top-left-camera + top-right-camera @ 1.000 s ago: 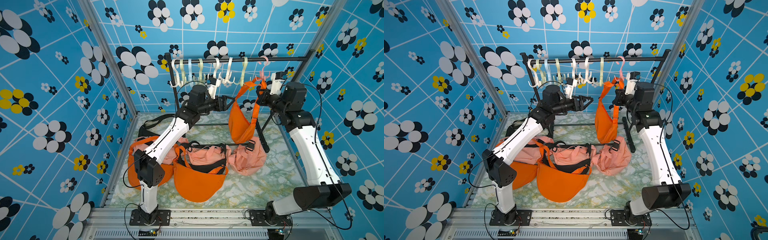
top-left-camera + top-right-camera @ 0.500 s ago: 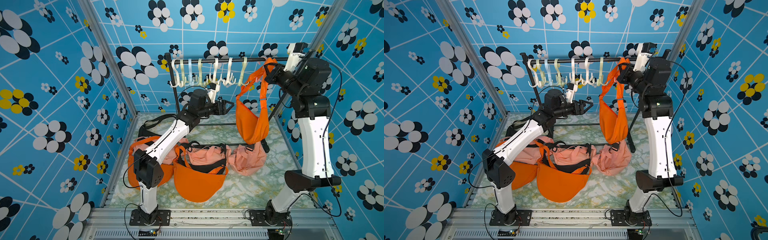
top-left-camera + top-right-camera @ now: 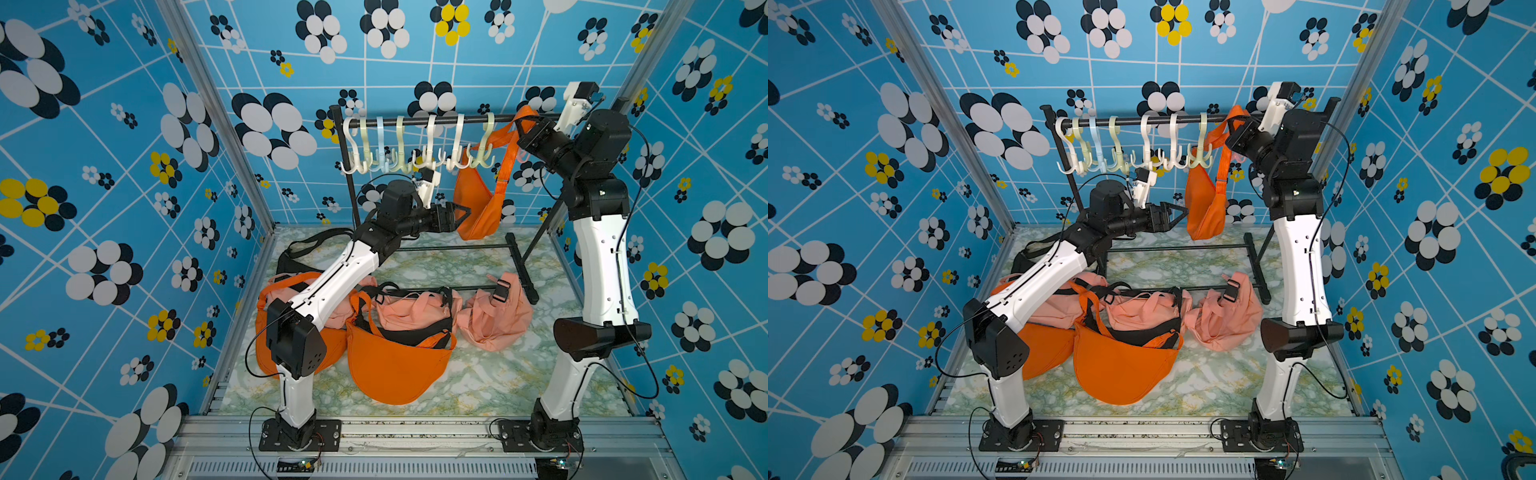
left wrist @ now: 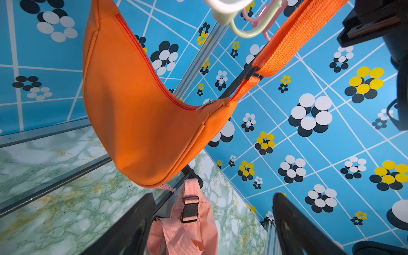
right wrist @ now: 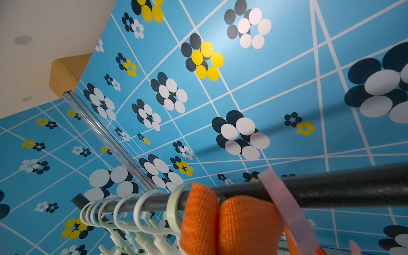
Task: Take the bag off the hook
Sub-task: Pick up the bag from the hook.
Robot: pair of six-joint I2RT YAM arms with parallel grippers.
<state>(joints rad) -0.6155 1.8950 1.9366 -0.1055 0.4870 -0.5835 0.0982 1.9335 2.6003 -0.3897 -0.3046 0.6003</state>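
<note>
The orange bag (image 3: 478, 208) (image 3: 1204, 208) hangs in the air by its strap (image 3: 505, 166). My right gripper (image 3: 524, 131) (image 3: 1235, 133) is shut on the folded strap (image 5: 220, 220) up at the black rail (image 5: 342, 187); its fingers are hidden behind the webbing. The pink hook (image 3: 524, 156) (image 5: 284, 205) hangs right beside the strap; whether they still touch I cannot tell. My left gripper (image 3: 463, 214) (image 4: 212, 220) stands open just short of the bag's body (image 4: 136, 110), with nothing between its fingers (image 4: 132, 225).
Several pale hooks (image 3: 415, 153) hang along the rail. On the marble table (image 3: 478, 382) lie several bags, orange (image 3: 395, 365) and pink (image 3: 494, 316). The rack's black foot bars (image 3: 519, 266) cross the table behind them. Patterned walls close in on three sides.
My right arm has risen and carried the strap from hook height up to the rail, and the bag has risen with it. My left gripper has opened wider, close to the bag.
</note>
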